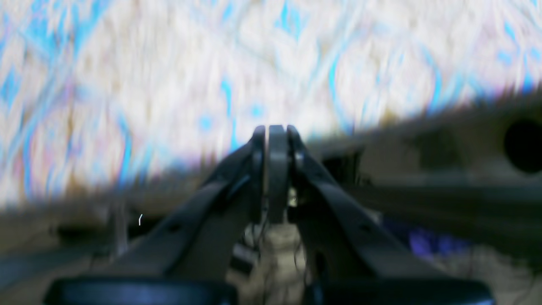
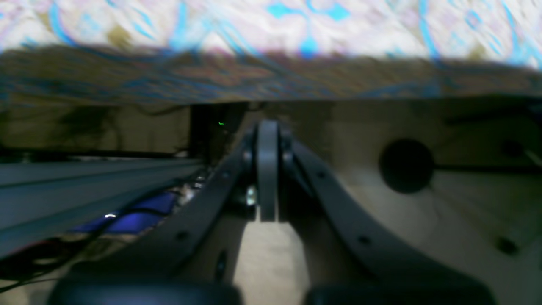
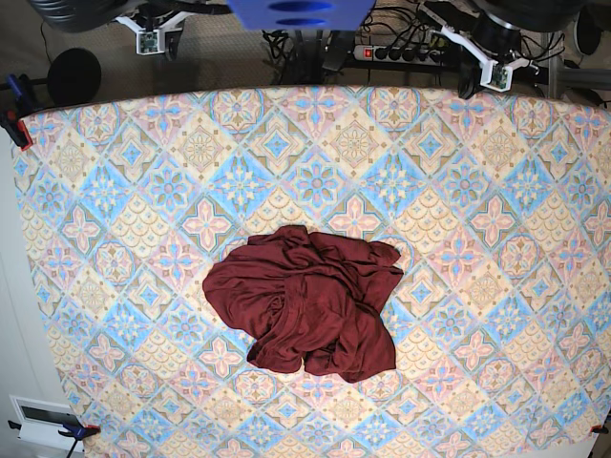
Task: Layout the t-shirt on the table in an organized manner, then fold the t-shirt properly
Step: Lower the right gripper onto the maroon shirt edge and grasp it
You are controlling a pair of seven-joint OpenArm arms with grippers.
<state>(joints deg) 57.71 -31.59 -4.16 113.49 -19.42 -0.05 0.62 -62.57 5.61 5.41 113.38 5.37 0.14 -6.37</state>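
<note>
on the table (image 3: 115,191): t-shirt (image 3: 305,301) crumpled, sleeves hidden | both jaws closed, empty

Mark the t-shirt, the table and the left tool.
t-shirt (image 3: 307,307): base view, middle of the crumpled heap.
table (image 3: 496,172): base view, bare patterned cloth right of the shirt.
left tool (image 1: 277,131): left wrist view, between the shut fingertips.

Pic v. blurred. L gripper (image 1: 277,131) centre frame, jaws pressed together, nothing between them. Beyond: counter (image 1: 169,84) w/ blue, pink & cream patterned cloth up top; its edge runs slantwise, dim clutter below, dark round hole (image 1: 524,146) at right.
</note>
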